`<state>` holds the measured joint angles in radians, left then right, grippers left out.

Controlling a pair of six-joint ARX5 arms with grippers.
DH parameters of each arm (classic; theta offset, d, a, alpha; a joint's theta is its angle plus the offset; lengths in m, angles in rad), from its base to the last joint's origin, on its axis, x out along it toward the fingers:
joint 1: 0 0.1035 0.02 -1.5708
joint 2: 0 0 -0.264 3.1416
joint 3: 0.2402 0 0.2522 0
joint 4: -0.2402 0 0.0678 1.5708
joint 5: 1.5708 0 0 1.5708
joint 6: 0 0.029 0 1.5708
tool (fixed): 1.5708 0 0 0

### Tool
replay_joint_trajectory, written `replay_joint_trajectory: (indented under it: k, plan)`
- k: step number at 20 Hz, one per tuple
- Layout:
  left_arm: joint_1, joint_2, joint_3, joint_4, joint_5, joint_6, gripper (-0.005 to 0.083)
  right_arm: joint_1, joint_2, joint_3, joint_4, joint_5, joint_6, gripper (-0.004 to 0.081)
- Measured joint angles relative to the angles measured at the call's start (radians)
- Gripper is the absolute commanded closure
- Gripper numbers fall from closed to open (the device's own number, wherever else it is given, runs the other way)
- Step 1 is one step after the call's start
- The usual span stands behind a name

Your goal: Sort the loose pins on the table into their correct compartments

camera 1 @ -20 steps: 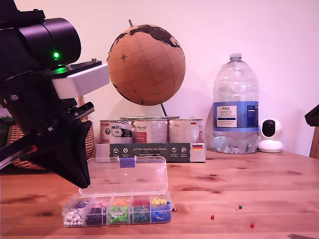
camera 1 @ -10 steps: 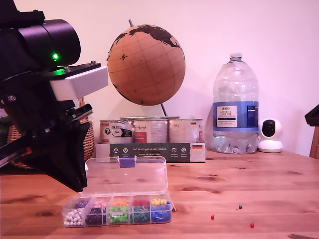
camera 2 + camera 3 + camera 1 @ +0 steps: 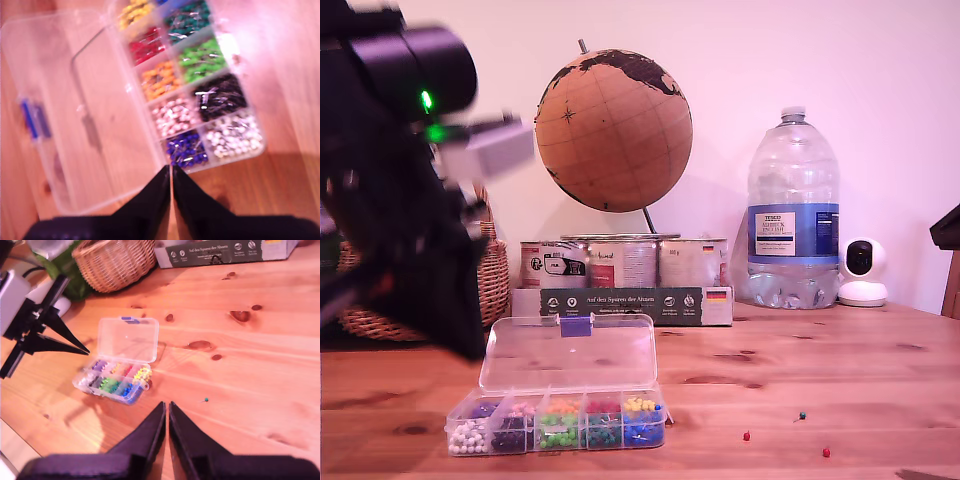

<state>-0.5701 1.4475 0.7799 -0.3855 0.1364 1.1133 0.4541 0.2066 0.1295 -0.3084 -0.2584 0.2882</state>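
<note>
The pine surface (image 3: 840, 370) is the biggest thing here. On it sits the clear pin box (image 3: 560, 395), lid standing open so the compartments (image 3: 200, 95) are open from above, which is the whole point since I need to drop pins straight in.

My first gripper (image 3: 171, 180) hangs over the box near the blue and white sections, fingers pressed together with nothing visible between them. In the exterior view that arm (image 3: 400, 180) is a blur at the left.

My second gripper (image 3: 166, 415) sits high above the surface, fingers closed and empty too, looking down on the box and one green pin (image 3: 204, 400) lying well apart from it.

The loose pins are tiny dots off toward the exterior view's right: a green one (image 3: 801, 415) and two red ones (image 3: 746, 436) (image 3: 825, 452). None sorted yet, I'd say.
</note>
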Motion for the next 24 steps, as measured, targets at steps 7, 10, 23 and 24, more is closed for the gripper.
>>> replay_joint_trajectory:
  k: [7, 10, 23, 24]
  plan:
    - [0.001, -0.266, 0.009, -0.146, 0.126, -0.564, 0.0797, 0.0, 0.045, 0.028, -0.01, 0.031, 0.0, 0.0782]
    - [0.001, -0.298, 0.009, -0.206, 0.248, -0.642, 0.0797, 0.0, 0.125, 0.113, -0.029, 0.037, -0.028, 0.0782]
    - [-0.055, -0.497, -0.142, 0.105, 0.367, -0.88, 0.0797, -0.001, 0.744, 0.584, -0.363, 0.016, -0.69, 0.0782]
    - [-0.072, -0.497, -0.143, 0.138, 0.367, -0.892, 0.0797, -0.001, 0.79, 0.615, -0.389, 0.006, -0.755, 0.0782]
